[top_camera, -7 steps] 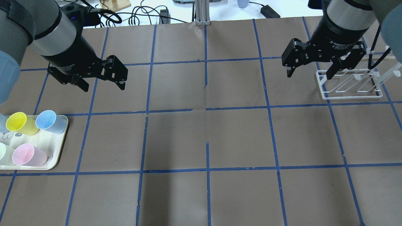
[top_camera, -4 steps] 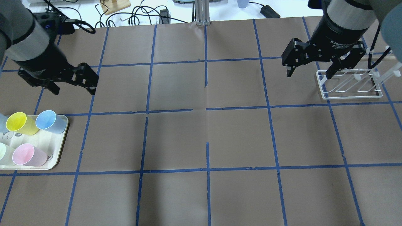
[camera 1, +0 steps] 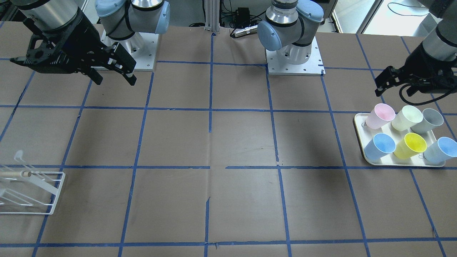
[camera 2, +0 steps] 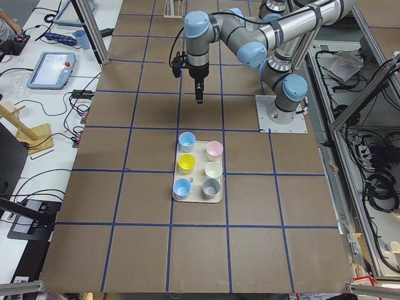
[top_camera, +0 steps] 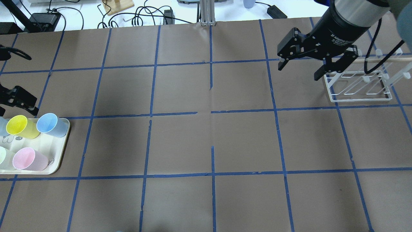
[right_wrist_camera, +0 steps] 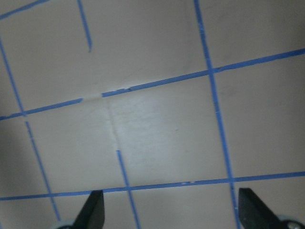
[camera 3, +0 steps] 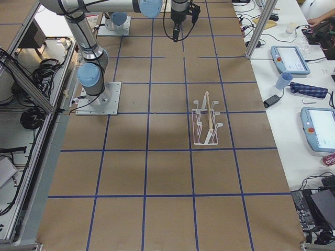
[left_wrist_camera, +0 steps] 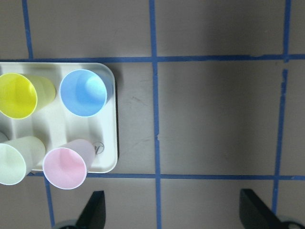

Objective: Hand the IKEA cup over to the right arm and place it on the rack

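The grey IKEA cup (camera 1: 428,120) stands upright at the back right of the cream tray (camera 1: 358,123); it also shows in the exterior left view (camera 2: 211,186) and is outside the overhead view. My left gripper (camera 1: 392,92) is open and empty, high up, just beside the tray's edge nearest the table's middle; its fingers (left_wrist_camera: 95,212) frame bare table beside the tray. My right gripper (top_camera: 298,72) is open and empty, raised left of the white wire rack (top_camera: 357,87). The rack holds nothing.
On the tray stand a pink cup (camera 1: 380,116), a cream-green cup (camera 1: 406,117), a yellow cup (camera 1: 410,145) and two light-blue cups (camera 1: 380,146). The table is brown paper with a blue tape grid. Cables and boxes lie past its far edge (top_camera: 145,14).
My left arm has swung left and toward the tray, now mostly out of the overhead view. My right gripper has moved slightly left and away and turned. Both stayed open.
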